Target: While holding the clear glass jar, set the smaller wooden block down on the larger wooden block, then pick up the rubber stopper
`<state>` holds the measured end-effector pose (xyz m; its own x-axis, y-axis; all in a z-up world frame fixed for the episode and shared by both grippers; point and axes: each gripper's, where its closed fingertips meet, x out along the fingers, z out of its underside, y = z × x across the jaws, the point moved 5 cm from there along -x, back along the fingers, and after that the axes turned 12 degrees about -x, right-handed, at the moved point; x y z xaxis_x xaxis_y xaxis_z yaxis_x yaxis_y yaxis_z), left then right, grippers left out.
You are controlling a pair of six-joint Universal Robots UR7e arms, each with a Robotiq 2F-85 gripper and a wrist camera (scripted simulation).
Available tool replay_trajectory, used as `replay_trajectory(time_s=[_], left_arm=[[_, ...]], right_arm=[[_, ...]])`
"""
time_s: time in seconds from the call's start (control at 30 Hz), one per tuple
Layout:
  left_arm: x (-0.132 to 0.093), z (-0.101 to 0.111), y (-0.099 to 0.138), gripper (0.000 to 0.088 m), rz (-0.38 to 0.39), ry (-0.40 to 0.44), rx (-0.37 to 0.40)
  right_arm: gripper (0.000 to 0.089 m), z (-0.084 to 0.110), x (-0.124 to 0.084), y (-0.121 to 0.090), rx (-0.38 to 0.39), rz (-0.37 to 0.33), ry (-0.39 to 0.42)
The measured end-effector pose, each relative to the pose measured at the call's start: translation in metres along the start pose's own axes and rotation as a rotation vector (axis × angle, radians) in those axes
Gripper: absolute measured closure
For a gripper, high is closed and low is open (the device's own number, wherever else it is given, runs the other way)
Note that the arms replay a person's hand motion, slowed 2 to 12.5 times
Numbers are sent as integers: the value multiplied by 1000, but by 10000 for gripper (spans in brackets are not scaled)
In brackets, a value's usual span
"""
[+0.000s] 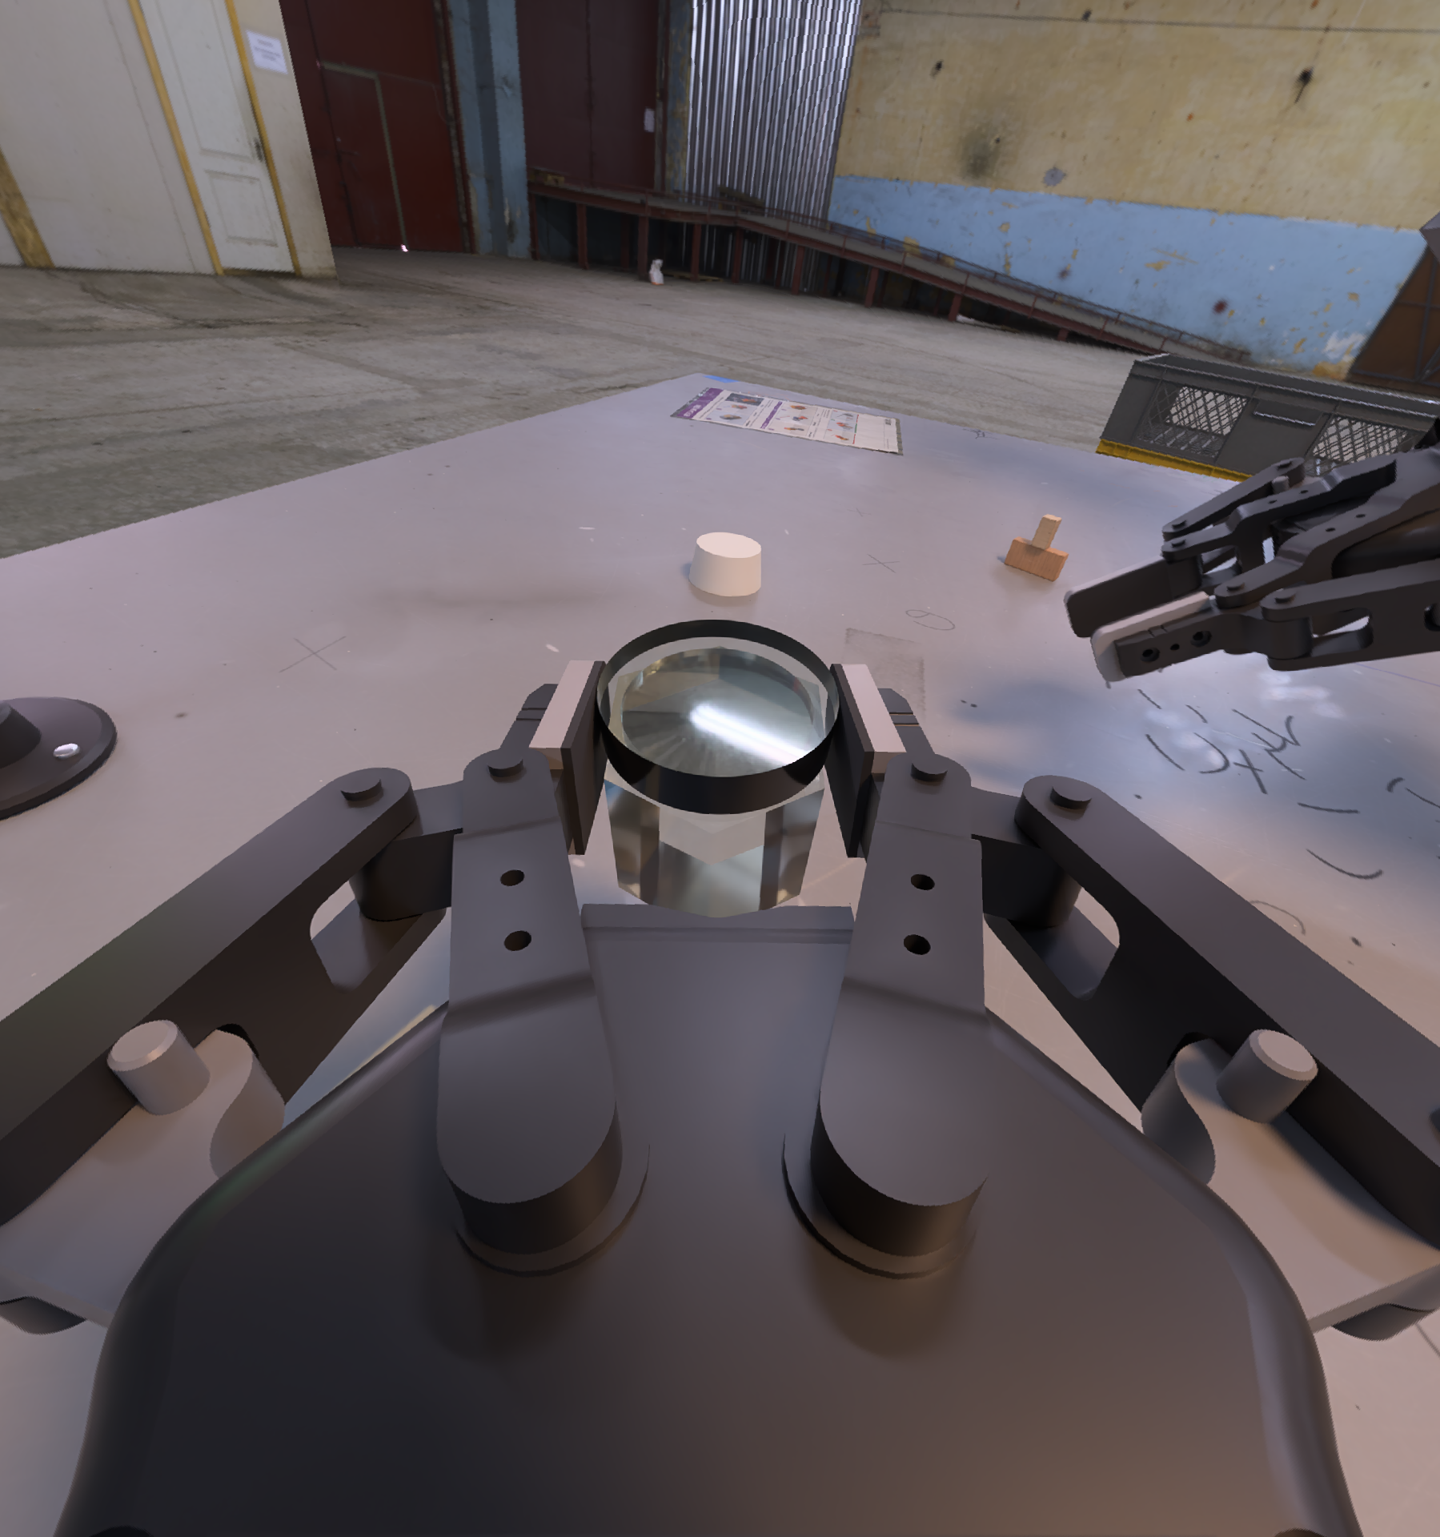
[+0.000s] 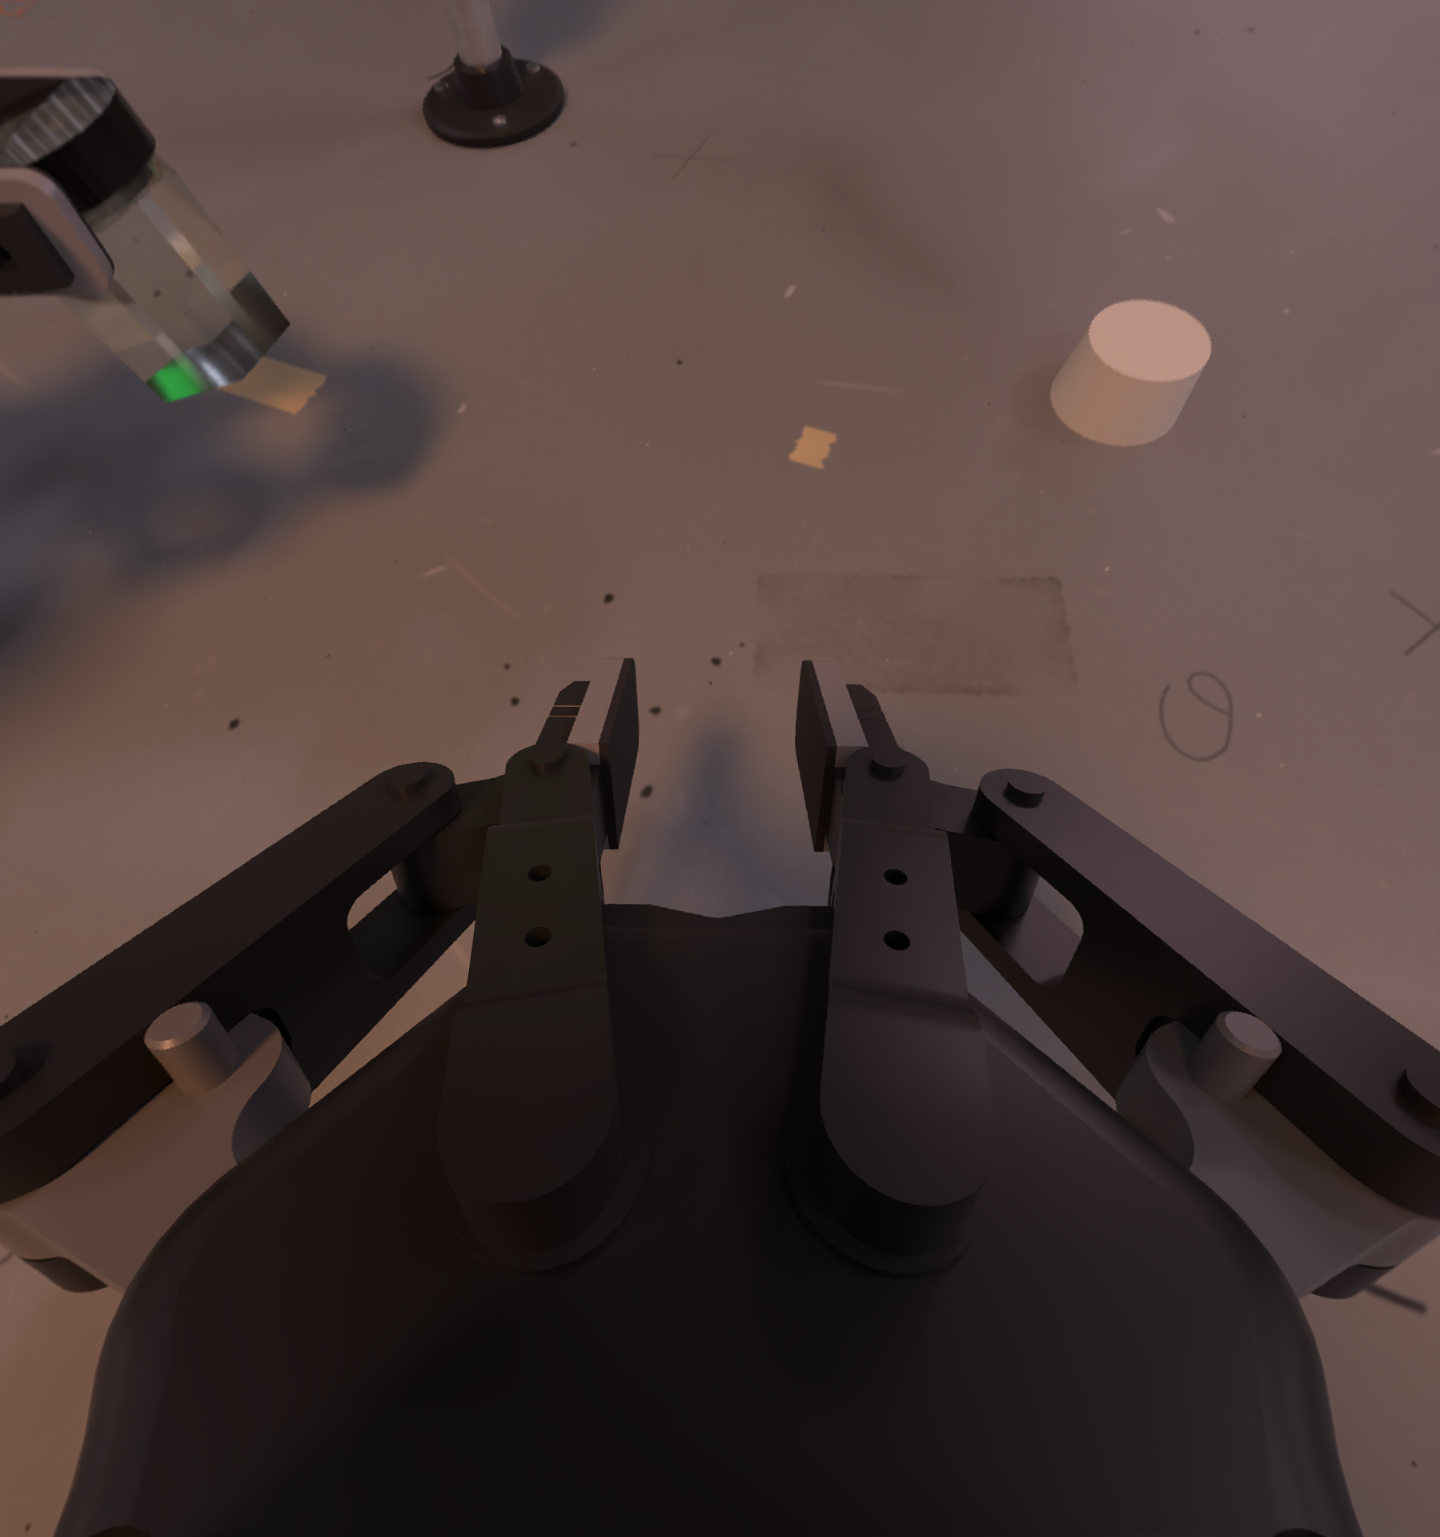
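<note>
My left gripper (image 1: pixel 716 675) is shut on the clear glass jar (image 1: pixel 712 832) by its black lid and holds it above the table. The jar also shows in the right wrist view (image 2: pixel 180 274), tilted, at the upper left. The white rubber stopper (image 1: pixel 726 565) stands on the table beyond the jar; in the right wrist view the stopper (image 2: pixel 1128 374) is ahead and to the right. The smaller wooden block (image 1: pixel 1048 531) stands upright on the larger wooden block (image 1: pixel 1032 564) at the far right. My right gripper (image 2: pixel 716 694) is open and empty above the table; it also shows in the left wrist view (image 1: pixel 1095 636).
A grey crate (image 1: pixel 1248 416) stands at the back right corner. A printed sheet (image 1: pixel 791 420) lies near the table's far edge. A post with a round black base (image 1: pixel 26 748) is bolted at the left, also visible in the right wrist view (image 2: pixel 493 100). Tape scraps (image 2: pixel 813 447) lie on the table.
</note>
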<state>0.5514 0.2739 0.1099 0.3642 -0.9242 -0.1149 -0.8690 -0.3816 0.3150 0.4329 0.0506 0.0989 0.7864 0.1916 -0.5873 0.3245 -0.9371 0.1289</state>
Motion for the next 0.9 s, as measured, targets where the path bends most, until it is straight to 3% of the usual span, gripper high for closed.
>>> replay_trajectory(time_s=[0.9], left_arm=[[3, 4, 4, 419, 8, -14, 17]], right_arm=[[398, -49, 36, 30, -37, 110, 69]])
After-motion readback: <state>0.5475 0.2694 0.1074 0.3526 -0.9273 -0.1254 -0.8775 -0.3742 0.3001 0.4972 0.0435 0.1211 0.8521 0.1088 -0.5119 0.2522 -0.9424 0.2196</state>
